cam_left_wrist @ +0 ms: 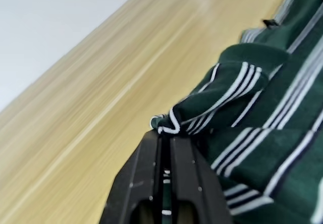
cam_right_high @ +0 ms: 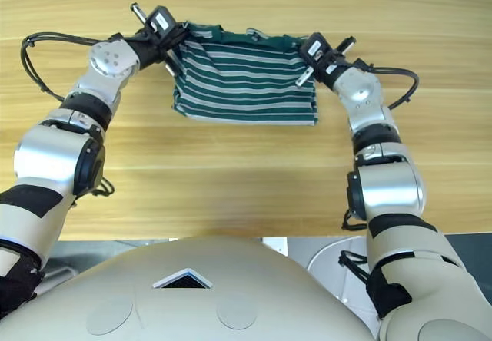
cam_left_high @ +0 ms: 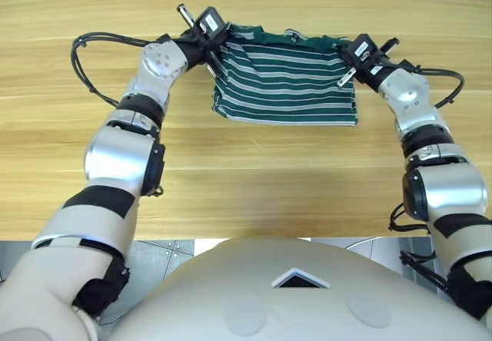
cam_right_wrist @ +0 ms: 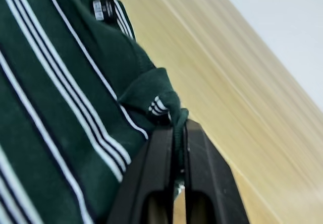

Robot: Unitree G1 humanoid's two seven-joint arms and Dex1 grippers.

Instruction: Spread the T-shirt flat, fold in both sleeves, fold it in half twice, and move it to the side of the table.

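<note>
On the left, the robot's left black two-fingered tool (cam_left_wrist: 164, 142) sits at the far left corner of a dark green T-shirt with thin white stripes (cam_left_high: 284, 84). Its fingers are pressed together, with a bunched fold of the striped cloth clamped between their tips. The silver left arm bends in from the desk's near edge, and a black cable loops off its outer side.

In the middle, the T-shirt lies as a folded, roughly rectangular bundle on the pale wooden desk (cam_left_high: 246, 172), towards the far side and about centred between the two arms. Its stripes run across from side to side. The near edge rests on the wood, and the far edge stretches between the two tools, slightly rumpled.

On the right, the right black two-fingered tool (cam_right_wrist: 177, 129) grips the far right corner of the T-shirt. Its fingers are closed tightly on a small knot of green fabric. The desk's bare wood grain runs past it.
</note>
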